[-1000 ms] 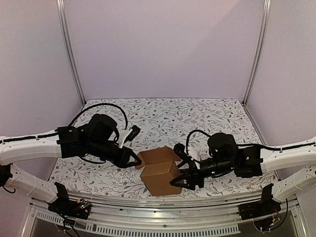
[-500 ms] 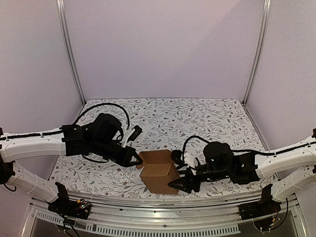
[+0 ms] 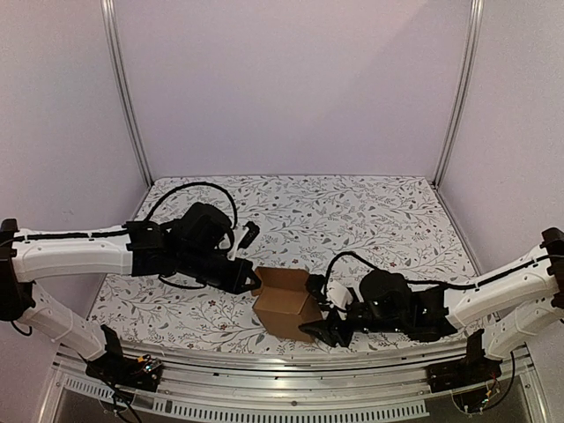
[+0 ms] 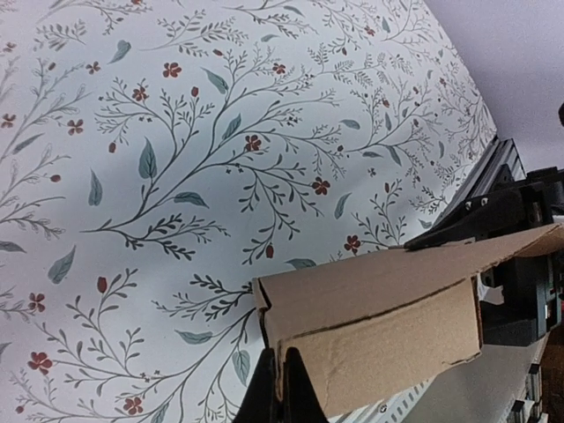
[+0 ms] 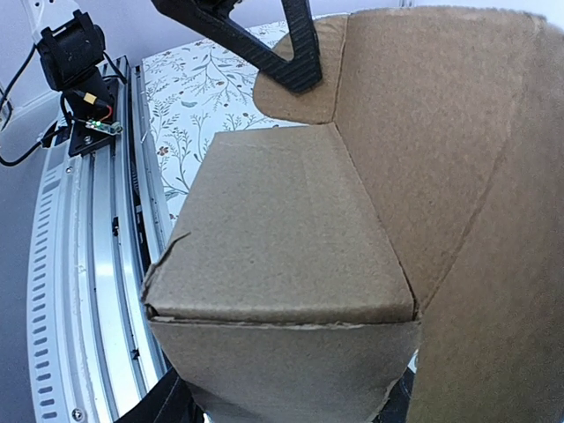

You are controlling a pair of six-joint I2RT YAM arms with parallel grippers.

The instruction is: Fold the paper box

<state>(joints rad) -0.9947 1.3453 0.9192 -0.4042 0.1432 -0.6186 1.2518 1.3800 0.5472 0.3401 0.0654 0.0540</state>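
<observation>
We see the paper box (image 3: 284,307), top open, held in the air above the near edge of the counter (image 3: 379,211) about midway along it, the left gripper (image 3: 255,282) pinching its left flap and the right gripper (image 3: 315,333) clamped on its near-right corner.

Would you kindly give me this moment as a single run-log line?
paper box: top open | left fingers: pinching flap | right fingers: straddling it, grip unclear

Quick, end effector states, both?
Left end effector: closed on paper box flap.
Right end effector: straddles paper box; grip cannot be told.
</observation>
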